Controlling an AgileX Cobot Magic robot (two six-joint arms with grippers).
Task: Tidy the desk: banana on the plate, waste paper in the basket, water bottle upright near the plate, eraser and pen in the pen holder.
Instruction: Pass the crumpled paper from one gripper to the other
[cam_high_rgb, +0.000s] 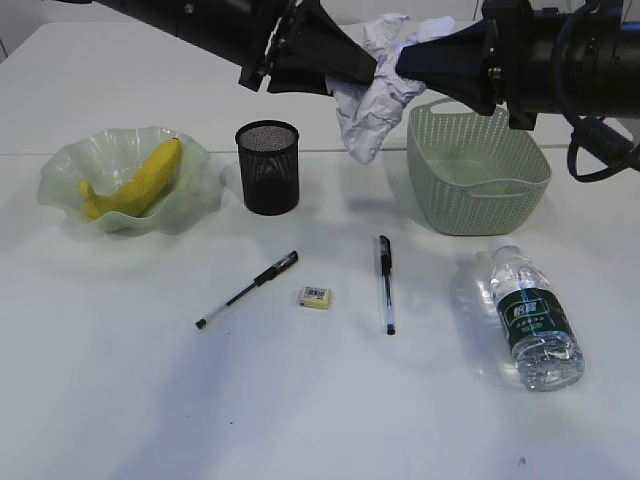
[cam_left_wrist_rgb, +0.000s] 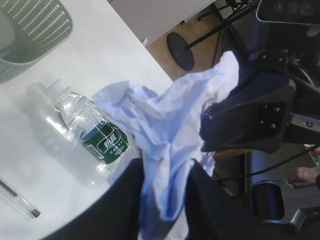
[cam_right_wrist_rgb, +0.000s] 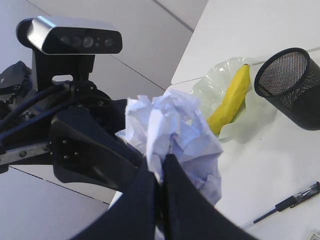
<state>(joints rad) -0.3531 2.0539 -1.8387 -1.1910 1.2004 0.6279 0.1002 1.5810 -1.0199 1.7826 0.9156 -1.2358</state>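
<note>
White desk; right gripper (cam_right_wrist_rgb: 159, 175) pinched on waste paper (cam_high_rgb: 375, 95), left gripper (cam_left_wrist_rgb: 162, 192) seemingly loosened around it.

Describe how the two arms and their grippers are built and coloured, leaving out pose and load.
Both arms are matte black. The left gripper and right gripper each taper from a broad housing to flat, wedge-shaped black fingers. Small screws dot the housings. A silver-and-black camera bar with dark lenses sits on the left wrist. Black cables loop beside the right arm. No lettering is visible.
</note>
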